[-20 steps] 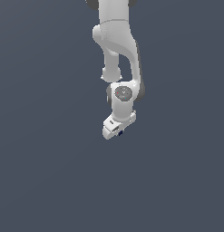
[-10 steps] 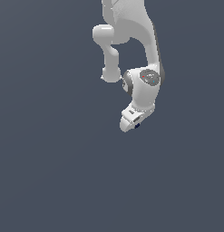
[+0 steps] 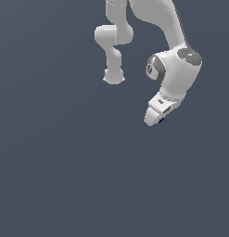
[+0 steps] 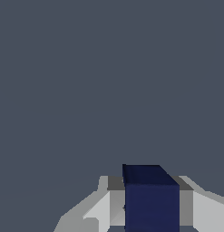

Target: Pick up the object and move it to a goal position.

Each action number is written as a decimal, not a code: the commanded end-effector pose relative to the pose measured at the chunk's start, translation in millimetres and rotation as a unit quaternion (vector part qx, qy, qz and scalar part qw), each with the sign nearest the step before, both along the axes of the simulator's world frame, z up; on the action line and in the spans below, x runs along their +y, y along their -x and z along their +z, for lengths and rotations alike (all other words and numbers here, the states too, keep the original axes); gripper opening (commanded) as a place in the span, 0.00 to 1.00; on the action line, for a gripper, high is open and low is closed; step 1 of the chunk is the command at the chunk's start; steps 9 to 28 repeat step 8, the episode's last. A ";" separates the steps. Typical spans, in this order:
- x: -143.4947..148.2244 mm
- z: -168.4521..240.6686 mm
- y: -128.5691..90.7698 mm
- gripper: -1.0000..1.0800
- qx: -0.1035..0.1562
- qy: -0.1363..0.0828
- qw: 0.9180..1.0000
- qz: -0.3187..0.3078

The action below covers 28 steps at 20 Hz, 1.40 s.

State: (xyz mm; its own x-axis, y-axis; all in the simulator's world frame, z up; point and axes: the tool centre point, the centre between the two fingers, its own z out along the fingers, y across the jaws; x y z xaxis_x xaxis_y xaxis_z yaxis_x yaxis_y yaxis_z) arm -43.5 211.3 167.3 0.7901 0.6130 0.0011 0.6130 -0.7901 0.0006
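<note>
Over the last sec the arm swings toward the exterior view's right and the wrist rolls outward, carrying the end effector [image 3: 156, 117] w/ it. The cube [image 4: 151, 199] rides along: wrist view shows it clamped between the two fingers [image 4: 114, 199], pads touching both side faces, jaws closed down to cube width. In the exterior view only a dark speck of it peeks out at the tip. So the pick looks done & this reads as the transport leg. No goal marker visible, so can't tell how far is left. Table surface is plain grey, nothing else near.
</note>
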 end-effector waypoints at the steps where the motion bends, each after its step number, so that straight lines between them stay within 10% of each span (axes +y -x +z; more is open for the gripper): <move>1: 12.1 10.5 -0.5 0.00 0.001 0.000 1.000 -0.001; 28: 25.8 21.4 -1.9 0.00 0.001 0.000 1.000 -0.001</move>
